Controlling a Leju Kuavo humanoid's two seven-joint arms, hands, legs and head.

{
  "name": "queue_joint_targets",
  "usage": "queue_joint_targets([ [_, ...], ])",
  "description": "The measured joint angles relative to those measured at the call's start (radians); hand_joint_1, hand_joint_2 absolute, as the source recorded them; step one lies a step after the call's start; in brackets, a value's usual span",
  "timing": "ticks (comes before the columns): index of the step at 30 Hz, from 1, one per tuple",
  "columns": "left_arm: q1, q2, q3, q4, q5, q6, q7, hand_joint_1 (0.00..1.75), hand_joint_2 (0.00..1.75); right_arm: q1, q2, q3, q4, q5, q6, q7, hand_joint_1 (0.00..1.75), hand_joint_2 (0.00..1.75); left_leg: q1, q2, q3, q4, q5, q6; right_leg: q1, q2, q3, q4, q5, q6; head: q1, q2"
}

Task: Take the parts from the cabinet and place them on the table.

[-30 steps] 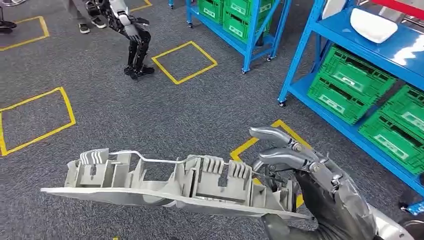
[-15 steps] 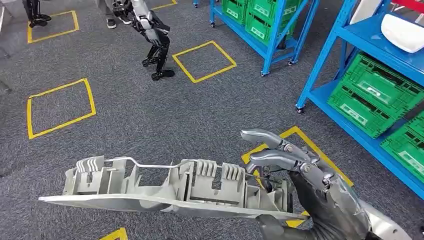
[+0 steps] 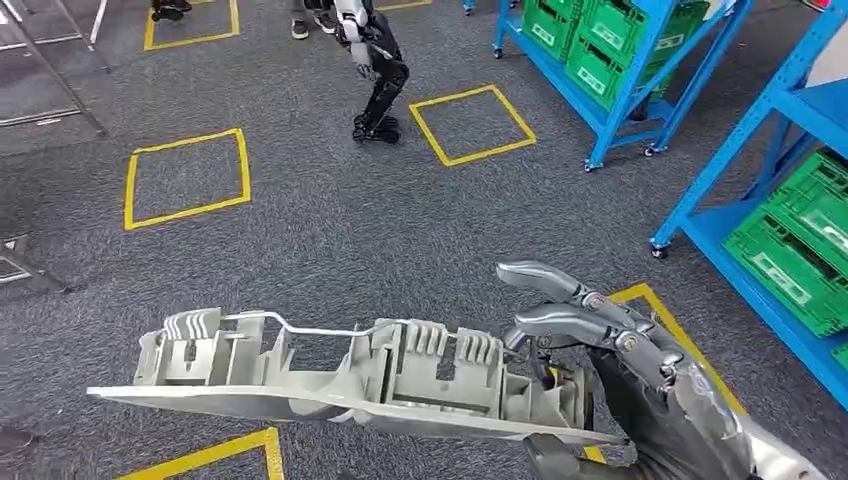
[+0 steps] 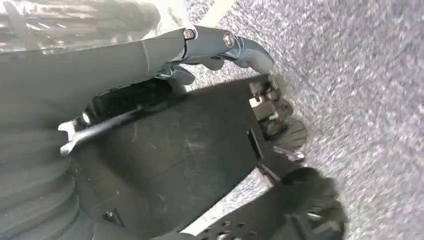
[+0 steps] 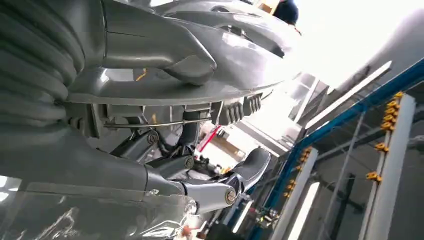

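A long grey plastic part (image 3: pixel 350 375) with ribs, clips and a thin wire along its top lies level over the carpet, low in the head view. My right hand (image 3: pixel 620 370) grips its right end, fingers over the top and thumb underneath. In the right wrist view the thumb (image 5: pixel 165 50) presses on the part's smooth face (image 5: pixel 240 65) and the fingers (image 5: pixel 220 190) wrap the ribbed side. My left hand (image 4: pixel 200 47) hangs over the grey carpet with its fingers loosely bent and nothing in them.
Blue racks with green crates (image 3: pixel 790 250) stand at the right, and another rack (image 3: pixel 600 50) at the far right. The legs of another humanoid robot (image 3: pixel 375 70) stand at the far middle. Yellow tape squares (image 3: pixel 185 175) mark the carpet. A metal frame (image 3: pixel 50 70) stands far left.
The whole picture has slid to the right, so the camera has turned left. The part stays in my right hand, held the same way.
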Motion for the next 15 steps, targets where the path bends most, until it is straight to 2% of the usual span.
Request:
queue_joint_targets([
  [2,-0.004,0.0,0.0,0.0,0.001,0.001,0.0,0.0,1.75,0.0,0.0,-0.001,0.0,-0.002,0.0,0.0,1.75,1.75,0.004,-0.014,-0.012,0.005,0.004,-0.009,0.003,-0.013,0.0,-0.013,-0.001,-0.006,-0.002,0.0],
  [3,-0.004,0.0,0.0,0.0,0.001,0.001,-0.001,0.0,1.75,0.0,0.0,-0.001,0.0,-0.002,0.002,0.0,1.75,1.75,0.008,-0.024,-0.012,0.002,0.003,-0.017,0.007,-0.022,0.001,-0.012,-0.005,-0.014,-0.002,0.0],
  [4,-0.004,0.0,0.0,0.0,0.002,0.001,-0.001,0.0,1.75,-0.001,-0.001,-0.002,0.0,-0.002,0.002,0.0,1.75,1.75,0.009,-0.032,-0.013,0.002,0.003,-0.021,0.007,-0.029,0.003,-0.014,-0.005,-0.018,-0.003,0.0],
  [5,-0.005,0.002,0.0,0.0,0.001,0.001,-0.001,0.0,1.75,-0.001,-0.001,-0.003,0.0,-0.002,0.002,0.0,1.75,1.75,0.008,-0.023,-0.012,0.009,-0.004,-0.026,0.001,-0.044,0.009,-0.021,-0.002,-0.027,-0.003,0.0],
  [6,-0.004,0.001,0.0,0.0,0.002,0.001,0.001,0.0,1.75,0.0,-0.001,-0.003,0.0,-0.002,0.003,0.0,1.75,1.75,0.005,0.019,-0.024,0.033,-0.021,-0.034,0.002,-0.054,0.017,-0.023,-0.005,-0.033,-0.008,0.0],
  [7,-0.003,0.002,0.0,0.0,0.002,0.001,0.001,0.0,1.75,-0.001,-0.001,-0.005,0.0,-0.002,0.003,-0.001,1.75,1.75,0.008,0.047,-0.048,0.089,-0.053,-0.039,0.004,-0.062,0.02,-0.023,-0.008,-0.037,-0.016,0.0],
  [8,-0.006,0.002,0.0,0.0,0.002,0.001,0.0,0.0,1.75,0.0,-0.001,-0.006,0.0,-0.002,0.003,-0.001,1.75,1.75,0.011,0.061,-0.086,0.173,-0.092,-0.044,0.006,-0.075,0.023,-0.023,-0.01,-0.041,-0.019,0.0],
  [9,-0.008,0.002,0.0,0.0,0.002,0.001,0.0,0.0,1.75,0.0,-0.001,-0.006,0.0,-0.002,0.003,-0.001,1.75,1.75,0.014,0.065,-0.127,0.26,-0.126,-0.046,0.007,-0.088,0.024,-0.023,-0.013,-0.042,-0.019,0.0],
  [10,-0.011,0.002,0.0,0.0,0.0,0.002,-0.002,0.0,1.75,0.0,-0.002,-0.006,0.0,-0.002,0.003,-0.001,1.75,1.75,0.015,0.066,-0.152,0.314,-0.138,-0.048,0.009,-0.1,0.025,-0.022,-0.015,-0.042,-0.02,0.0],
  [11,-0.013,0.002,0.0,0.0,0.002,0.002,-0.001,0.0,1.75,0.0,-0.002,-0.006,0.0,-0.002,0.003,-0.001,1.75,1.75,0.015,0.066,-0.151,0.315,-0.124,-0.047,0.01,-0.112,0.028,-0.022,-0.017,-0.042,-0.021,0.0],
  [12,-0.012,0.002,0.0,0.0,0.002,0.002,-0.001,0.0,1.75,0.0,-0.002,-0.006,0.0,-0.002,0.003,-0.001,1.75,1.75,0.015,0.067,-0.134,0.278,-0.093,-0.045,0.011,-0.122,0.031,-0.022,-0.019,-0.041,-0.023,0.0],
  [13,-0.009,0.002,0.0,0.0,0.002,0.002,0.0,0.0,1.75,0.0,-0.002,-0.006,0.0,-0.002,0.003,-0.001,1.75,1.75,0.015,0.07,-0.099,0.208,-0.05,-0.041,0.012,-0.13,0.035,-0.022,-0.022,-0.04,-0.023,0.0],
  [14,-0.005,0.002,0.0,0.0,0.002,0.002,0.002,0.0,1.75,0.0,-0.002,-0.006,0.0,-0.002,0.003,-0.001,1.75,1.75,0.013,0.082,-0.056,0.119,-0.004,-0.034,0.013,-0.137,0.041,-0.022,-0.025,-0.039,-0.024,0.0],
  [15,0.0,0.003,-0.001,0.0,0.003,0.002,0.005,0.0,1.75,0.0,-0.002,-0.006,0.0,-0.002,0.005,-0.001,1.75,1.75,0.005,0.12,-0.021,0.039,0.015,-0.025,0.013,-0.146,0.045,-0.023,-0.029,-0.035,-0.024,0.0],
])
